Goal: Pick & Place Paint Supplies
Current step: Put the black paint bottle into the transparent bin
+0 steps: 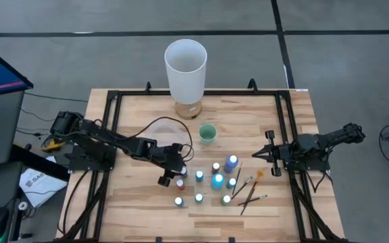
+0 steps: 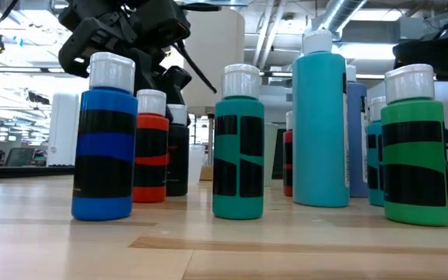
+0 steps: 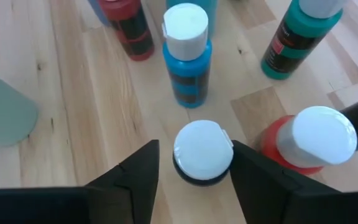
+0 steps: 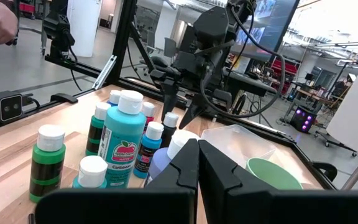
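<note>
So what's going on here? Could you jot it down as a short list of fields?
Left gripper: open, fingers either side of a white-capped bottle, not yet closed on it
Right gripper: shut, empty, waiting at the table's right side
Other bottles: standing upright in a cluster mid-table
Brushes: lying flat, right of the bottles
Green cup: behind the cluster

arms: black, jointed – cabled | left gripper (image 1: 172, 175) fingers: dark, wedge-shaped
</note>
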You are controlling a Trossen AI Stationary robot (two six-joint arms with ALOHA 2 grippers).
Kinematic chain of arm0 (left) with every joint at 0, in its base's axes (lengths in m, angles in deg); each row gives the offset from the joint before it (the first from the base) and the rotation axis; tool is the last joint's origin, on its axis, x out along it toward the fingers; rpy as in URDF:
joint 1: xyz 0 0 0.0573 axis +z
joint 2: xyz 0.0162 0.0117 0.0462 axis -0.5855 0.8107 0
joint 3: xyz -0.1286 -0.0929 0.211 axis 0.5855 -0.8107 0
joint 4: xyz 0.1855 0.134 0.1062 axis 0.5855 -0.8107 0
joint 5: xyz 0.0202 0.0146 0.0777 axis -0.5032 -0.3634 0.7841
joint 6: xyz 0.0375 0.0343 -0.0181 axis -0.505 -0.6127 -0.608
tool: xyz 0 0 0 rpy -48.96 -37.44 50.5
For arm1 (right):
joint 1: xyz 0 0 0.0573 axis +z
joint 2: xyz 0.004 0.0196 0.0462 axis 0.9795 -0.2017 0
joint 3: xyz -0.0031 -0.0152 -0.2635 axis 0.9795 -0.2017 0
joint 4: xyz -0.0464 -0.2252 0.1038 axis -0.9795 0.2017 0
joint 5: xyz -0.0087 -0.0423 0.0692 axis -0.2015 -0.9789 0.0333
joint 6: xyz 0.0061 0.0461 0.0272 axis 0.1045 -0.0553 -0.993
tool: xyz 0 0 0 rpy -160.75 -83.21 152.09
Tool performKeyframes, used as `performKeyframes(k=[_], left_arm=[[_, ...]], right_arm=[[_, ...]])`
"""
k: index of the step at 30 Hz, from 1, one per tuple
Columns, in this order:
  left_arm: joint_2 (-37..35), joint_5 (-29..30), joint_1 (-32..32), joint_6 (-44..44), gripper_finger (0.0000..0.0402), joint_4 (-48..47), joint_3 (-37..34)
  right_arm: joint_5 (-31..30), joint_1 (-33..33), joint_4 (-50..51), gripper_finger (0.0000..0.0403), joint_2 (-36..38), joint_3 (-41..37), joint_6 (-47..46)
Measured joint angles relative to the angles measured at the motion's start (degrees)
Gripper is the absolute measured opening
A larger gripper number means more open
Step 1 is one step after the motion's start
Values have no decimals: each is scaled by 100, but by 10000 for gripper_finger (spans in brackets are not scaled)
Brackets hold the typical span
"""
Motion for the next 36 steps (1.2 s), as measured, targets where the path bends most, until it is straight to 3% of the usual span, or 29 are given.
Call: performKeyframes(k=[12,23,36], left_arm=[[0,7,0,-84,149,79,-1],[0,-13,0,-105,84,114,-2],[-400,291,85,-94,81,408,-9]], right_arm=[[0,-2,0,0,-1,-1,0],[-1,-1,0,0,0,0,0],[0,-1,0,0,-1,-1,0]])
